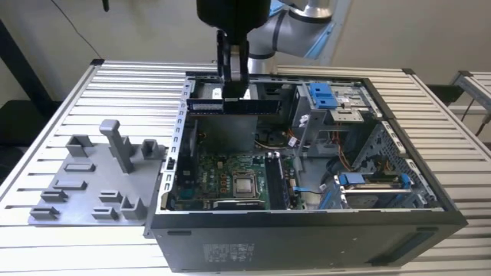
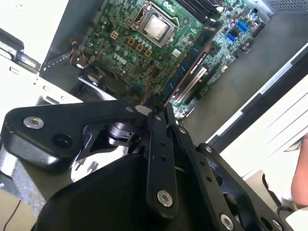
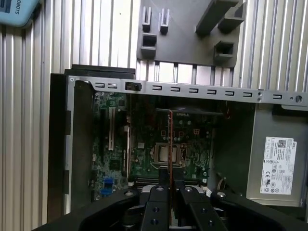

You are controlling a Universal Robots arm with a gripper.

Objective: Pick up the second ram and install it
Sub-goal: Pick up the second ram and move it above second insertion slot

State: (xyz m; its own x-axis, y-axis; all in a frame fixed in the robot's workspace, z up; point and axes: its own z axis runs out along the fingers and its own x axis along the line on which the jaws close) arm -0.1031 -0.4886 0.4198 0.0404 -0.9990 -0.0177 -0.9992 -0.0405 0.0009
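Observation:
The second ram (image 1: 257,107), a long thin dark stick, hangs level over the back of the open computer case (image 1: 307,241). My gripper (image 1: 234,98) is shut on it near its middle, fingers pointing down. In the first wrist view the ram (image 3: 171,139) shows edge-on as a thin line running out from the gripper (image 3: 171,185) over the green motherboard (image 3: 144,144). In the second wrist view the ram (image 2: 190,62) stretches away from the shut gripper (image 2: 156,108), above the motherboard (image 2: 120,48). The stick is well above the board, touching nothing else.
The motherboard (image 1: 222,172) with its silver processor (image 1: 245,185) lies on the case floor, with dark memory slots (image 1: 276,178) beside it. Drive cages with blue clips (image 1: 326,98) stand at the exterior view's right. A grey holder tray (image 1: 92,178) lies on the slatted table at the exterior view's left.

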